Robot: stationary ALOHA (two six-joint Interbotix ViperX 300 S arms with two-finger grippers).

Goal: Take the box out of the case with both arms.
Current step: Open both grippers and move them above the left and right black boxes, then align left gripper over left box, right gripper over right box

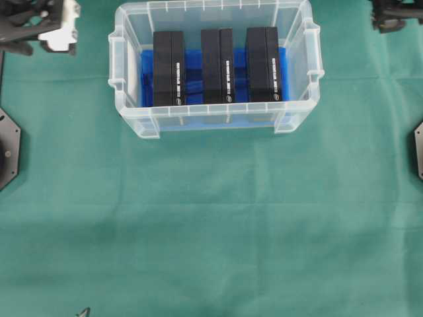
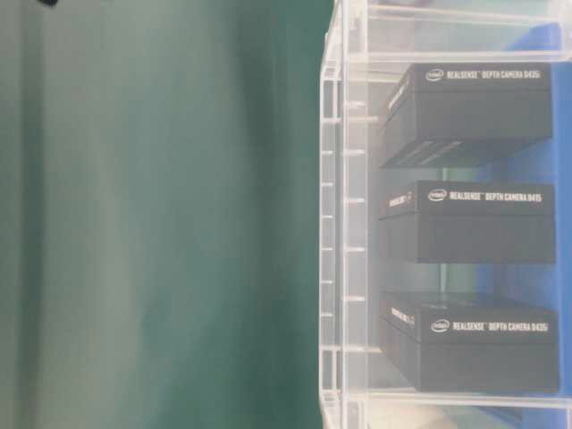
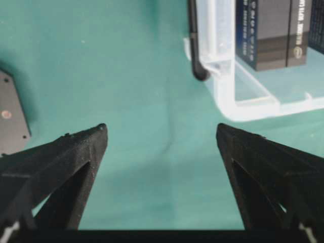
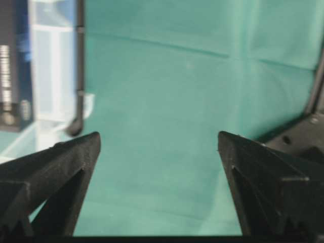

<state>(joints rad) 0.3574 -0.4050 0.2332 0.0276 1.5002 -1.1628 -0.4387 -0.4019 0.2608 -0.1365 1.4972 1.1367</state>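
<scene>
The case [image 1: 211,121], a clear plastic tub with a blue sheet on its bottom, stands at the back middle of the green cloth. Three black boxes stand in it side by side: left [image 1: 169,68], middle [image 1: 217,65], right [image 1: 264,63]. The table-level view shows them through the case wall [image 2: 344,223], white lettering on their tops. My left gripper [image 3: 162,129] is open over bare cloth, with a case corner [image 3: 238,101] and one box [image 3: 271,35] ahead to its right. My right gripper [image 4: 158,135] is open too, with the case [image 4: 50,76] to its left.
The left arm [image 1: 39,26] sits at the back left corner and the right arm [image 1: 396,16] at the back right, both outside the case. Black base plates lie at the left edge [image 1: 8,148] and right edge [image 1: 418,148]. Green cloth [image 1: 211,231] stretches in front of the case.
</scene>
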